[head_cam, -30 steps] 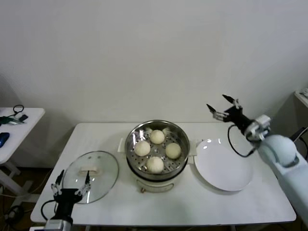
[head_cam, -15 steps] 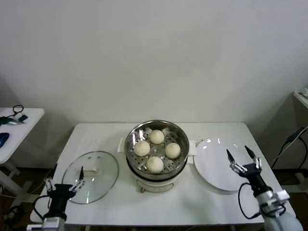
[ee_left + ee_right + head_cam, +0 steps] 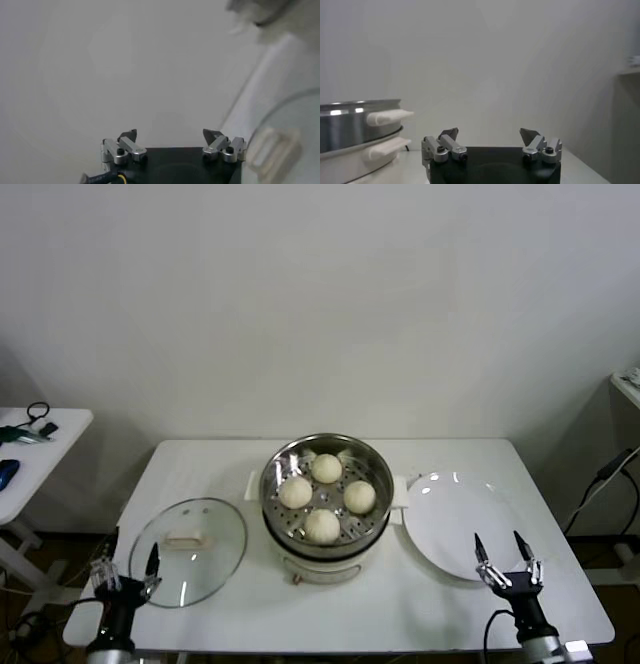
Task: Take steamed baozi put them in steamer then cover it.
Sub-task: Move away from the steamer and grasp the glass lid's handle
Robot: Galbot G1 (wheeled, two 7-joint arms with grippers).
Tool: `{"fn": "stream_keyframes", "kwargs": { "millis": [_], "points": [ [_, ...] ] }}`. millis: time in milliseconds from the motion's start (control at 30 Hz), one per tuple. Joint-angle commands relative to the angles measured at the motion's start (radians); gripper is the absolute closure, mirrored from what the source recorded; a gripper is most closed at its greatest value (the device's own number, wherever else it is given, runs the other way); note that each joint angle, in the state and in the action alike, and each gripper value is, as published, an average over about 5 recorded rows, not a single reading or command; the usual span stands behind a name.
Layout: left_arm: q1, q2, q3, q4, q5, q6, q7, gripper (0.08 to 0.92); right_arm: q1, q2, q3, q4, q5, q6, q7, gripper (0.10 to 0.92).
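4 baozi [image 3: 325,496] in steamer [image 3: 276,467], uncovered.

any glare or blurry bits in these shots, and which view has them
Head view: bright glare spots on the steamer rim and the white plate, and soft reflections on the cover. Left wrist view: the cover close by is out of focus, its handle a pale smear. Right wrist view: the steamer shows a highlight band but reads fairly sharp.

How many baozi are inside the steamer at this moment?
4. All lie in the steamer: one baozi at the back, one on the robot's left, one on its right, one at the front. None appears hidden.
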Motion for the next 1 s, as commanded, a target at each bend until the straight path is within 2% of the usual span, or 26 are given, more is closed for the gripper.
{"fn": "stream_keyframes", "kwargs": {
  "millis": [33,367,1000],
  "points": [
    [-0.012,0.021,0.008,0.142,0.414,0.003,-0.097,0.177,0.002,0.041,-0.026,-0.056,-0.012,0.06,0.019,0.203],
    [-0.11,0.033,0.021,0.291,0.513,-0.01,-0.104,0.177,0.001,0.04,-0.012,-0.05,-0.009,0.058,0.026,0.203],
    [-0.324,0.051,0.077,0.442,0.479,0.009,-0.059,0.177,-0.043,0.064,0.009,-0.028,-0.011,0.08,0.031,0.203]
  ]
}}
